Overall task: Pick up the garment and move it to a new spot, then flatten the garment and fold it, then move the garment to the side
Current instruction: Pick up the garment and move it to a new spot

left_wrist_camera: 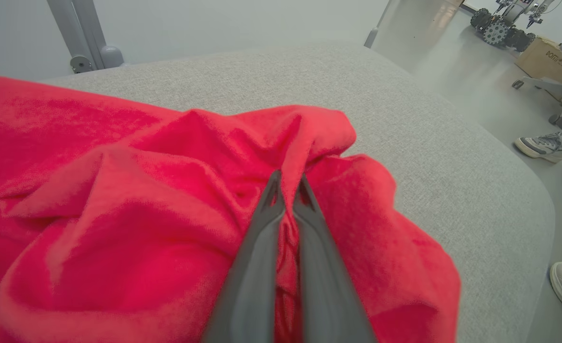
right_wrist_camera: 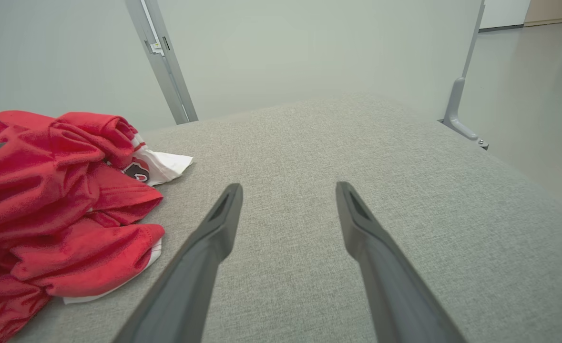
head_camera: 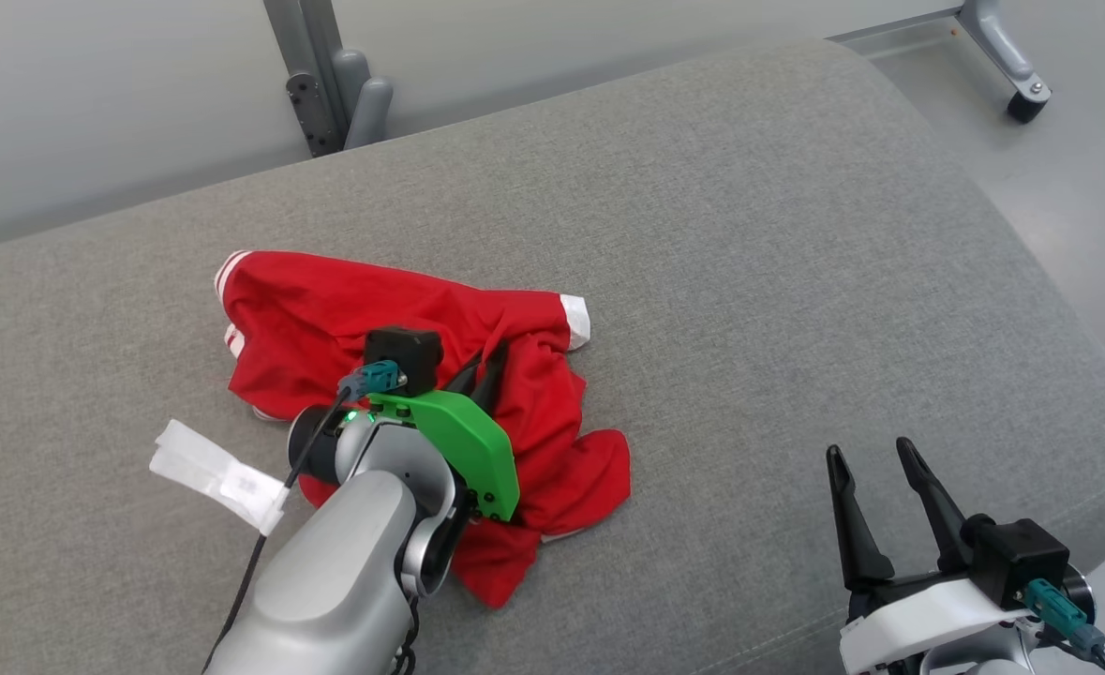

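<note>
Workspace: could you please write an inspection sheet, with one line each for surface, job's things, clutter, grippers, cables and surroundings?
Surface: grey fabric cushion, smooth.
Job's things: red garment, crumpled, not yet flattened.
Clutter: white tag beside the left arm.
Grippers: left gripper shut on a garment fold; right gripper open, apart from the garment.
Cables: black cable along the left arm.
Surroundings: grey frame post; a person's shoes on the floor.

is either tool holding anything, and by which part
The left tool pinches a raised fold of the red garment; the right tool is open and empty.
</note>
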Available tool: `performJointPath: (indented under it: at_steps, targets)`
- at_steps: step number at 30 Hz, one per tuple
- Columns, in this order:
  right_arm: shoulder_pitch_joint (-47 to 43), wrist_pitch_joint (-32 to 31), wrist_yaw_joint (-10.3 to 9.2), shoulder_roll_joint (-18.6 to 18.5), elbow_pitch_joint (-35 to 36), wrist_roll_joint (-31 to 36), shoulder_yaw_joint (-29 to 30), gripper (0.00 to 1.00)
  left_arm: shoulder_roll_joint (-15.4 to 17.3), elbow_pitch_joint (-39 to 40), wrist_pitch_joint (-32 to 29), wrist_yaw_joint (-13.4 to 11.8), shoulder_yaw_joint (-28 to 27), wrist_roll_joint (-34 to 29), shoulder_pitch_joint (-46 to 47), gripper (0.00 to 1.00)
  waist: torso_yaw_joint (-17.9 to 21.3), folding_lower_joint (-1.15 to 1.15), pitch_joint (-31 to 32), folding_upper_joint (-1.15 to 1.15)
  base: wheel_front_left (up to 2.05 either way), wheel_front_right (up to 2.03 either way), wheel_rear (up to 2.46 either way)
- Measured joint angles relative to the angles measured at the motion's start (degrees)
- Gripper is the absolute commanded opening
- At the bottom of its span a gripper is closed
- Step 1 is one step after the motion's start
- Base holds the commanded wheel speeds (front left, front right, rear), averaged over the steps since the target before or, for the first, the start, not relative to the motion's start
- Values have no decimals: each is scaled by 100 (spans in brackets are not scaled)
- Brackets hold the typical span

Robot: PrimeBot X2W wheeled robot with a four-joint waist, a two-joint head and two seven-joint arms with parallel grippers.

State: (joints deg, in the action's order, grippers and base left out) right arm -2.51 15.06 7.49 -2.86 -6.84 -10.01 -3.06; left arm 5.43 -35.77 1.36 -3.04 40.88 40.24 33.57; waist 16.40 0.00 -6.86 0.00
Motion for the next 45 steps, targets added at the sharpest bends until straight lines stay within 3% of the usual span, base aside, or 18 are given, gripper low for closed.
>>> performJointPath:
  at_steps: [6, 13, 21, 25, 29, 33, 45]
  targets:
    - [47, 0, 1, 3, -9, -26, 16, 100, 56, 378, 283, 31, -359, 243, 179, 0, -137, 0, 11, 0, 0, 0, 0]
    - [40, 0, 1, 3, -4, -22, 68, 100, 495, 2017, 162, -18, -988, 658, 432, 0, -312, 0, 58, 0, 0, 0, 0]
    - [-25, 0, 0, 4, 7, -43, 121, 100, 1769, 4273, -505, -628, -2027, 968, 304, 0, -419, 0, 115, 0, 0, 0, 0]
    - [-98, 0, 1, 2, 10, -58, 160, 100, 2642, 4669, -802, -1018, -2729, 936, 59, 0, -511, 0, 147, 0, 0, 0, 0]
    - [-139, 0, 0, 1, 9, -43, 178, 100, 3170, 4448, -1099, -1135, -3329, 1212, -186, 0, -651, 0, 153, 0, 0, 0, 0]
    - [-98, 0, 1, 4, 27, 7, 181, 100, 3588, 3720, -1226, -1011, -3754, 1437, -221, 0, -800, 0, 99, 0, 0, 0, 0]
    - [449, 0, 1, 4, 16, -12, 68, 100, 3822, 1124, -975, -558, -3895, 1482, 243, 0, -902, 0, -548, 0, 0, 0, 0]
